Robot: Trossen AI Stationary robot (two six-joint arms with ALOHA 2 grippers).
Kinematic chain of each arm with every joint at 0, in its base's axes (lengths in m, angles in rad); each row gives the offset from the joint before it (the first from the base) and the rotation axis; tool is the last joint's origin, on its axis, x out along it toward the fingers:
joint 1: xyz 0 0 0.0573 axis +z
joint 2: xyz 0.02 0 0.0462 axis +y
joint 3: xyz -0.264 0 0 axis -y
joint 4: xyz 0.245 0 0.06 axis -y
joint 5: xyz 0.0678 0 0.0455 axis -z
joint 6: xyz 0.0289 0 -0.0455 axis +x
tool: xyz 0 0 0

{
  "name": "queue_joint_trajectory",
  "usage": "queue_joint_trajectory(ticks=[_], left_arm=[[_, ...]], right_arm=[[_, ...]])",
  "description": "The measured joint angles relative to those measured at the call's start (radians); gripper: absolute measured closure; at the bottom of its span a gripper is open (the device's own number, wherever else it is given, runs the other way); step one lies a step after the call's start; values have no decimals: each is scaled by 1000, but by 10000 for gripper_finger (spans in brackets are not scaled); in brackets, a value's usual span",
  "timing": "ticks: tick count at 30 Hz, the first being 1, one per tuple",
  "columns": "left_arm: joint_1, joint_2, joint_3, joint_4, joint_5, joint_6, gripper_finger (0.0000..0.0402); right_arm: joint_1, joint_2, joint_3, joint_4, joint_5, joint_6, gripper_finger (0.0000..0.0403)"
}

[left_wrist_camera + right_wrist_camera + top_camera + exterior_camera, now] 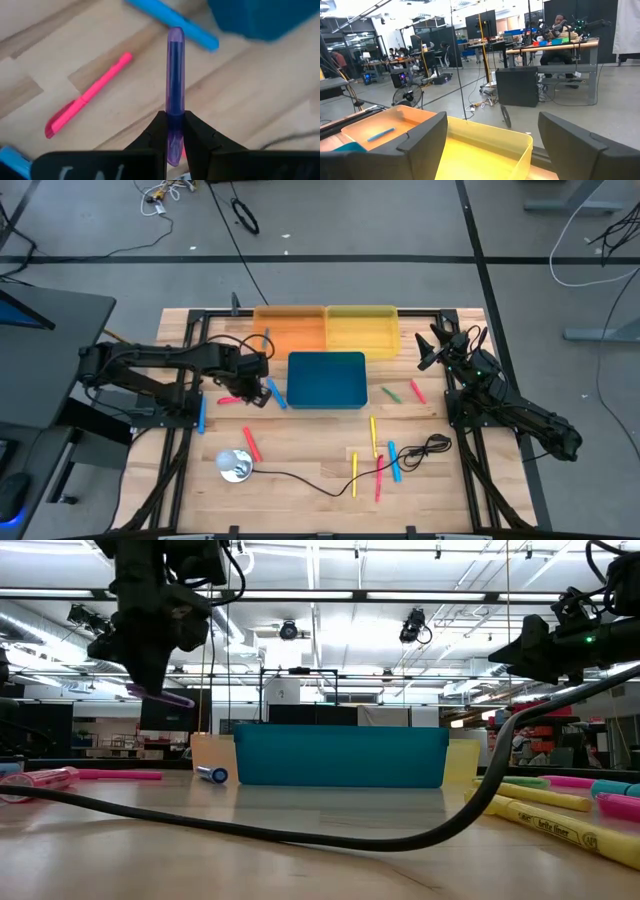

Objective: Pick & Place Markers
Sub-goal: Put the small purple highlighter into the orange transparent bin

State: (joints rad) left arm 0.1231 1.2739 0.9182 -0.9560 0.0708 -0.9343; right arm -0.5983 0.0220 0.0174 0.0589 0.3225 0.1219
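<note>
Two pincers are in play, and mine on the left (174,134) is clenched on a purple marker (175,85), gripping it near one end so most of its length juts straight out past the fingertips. From table height I see that marker (160,695) hanging clear above the counter (310,450), tilted slightly. My left arm reaches in from the left side, stretched almost flat across the wood, with its wrist just left of the blue bin (326,380). Below the held marker lie a pink marker (87,95) and a blue marker (172,22), both flat on the boards; the blue one sits close to the blue bin's corner.

My right pincer (428,350) is released, its two fingers (420,140) spread wide and holding nothing. It hovers above the far right part of the counter, pointing toward the yellow bin (362,330), which sits beside the orange bin (290,330) along the far edge. A blue marker (381,133) rests inside the orange bin. The right arm folds back toward the right side of the counter.

More markers are scattered on the wood: a green one (392,394) and a red one (416,391) right of the blue bin, plus a cluster of yellow, blue and pink (376,452) nearer the front. A black cable (300,478) snakes across the front boards.
</note>
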Motion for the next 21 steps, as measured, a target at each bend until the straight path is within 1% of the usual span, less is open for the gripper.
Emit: queue_joint_trajectory(ticks=[4, 8, 13, 17, 21], left_arm=[[11, 0, 32, -13, -49, -50, 362], [12, 0, 41, -15, -68, -78, 362], [8, 0, 41, -34, -62, -149, 362], [6, 0, 41, -35, -29, -183, 362], [52, 10, 77, -54, -4, -180, 362]], right_arm=[[0, 0, 0, 0, 0, 0, 89], [0, 0, 0, 0, 0, 0, 89], [0, 0, 0, 0, 0, 0, 89], [0, 0, 0, 0, 0, 0, 89], [0, 0, 0, 0, 0, 0, 89]])
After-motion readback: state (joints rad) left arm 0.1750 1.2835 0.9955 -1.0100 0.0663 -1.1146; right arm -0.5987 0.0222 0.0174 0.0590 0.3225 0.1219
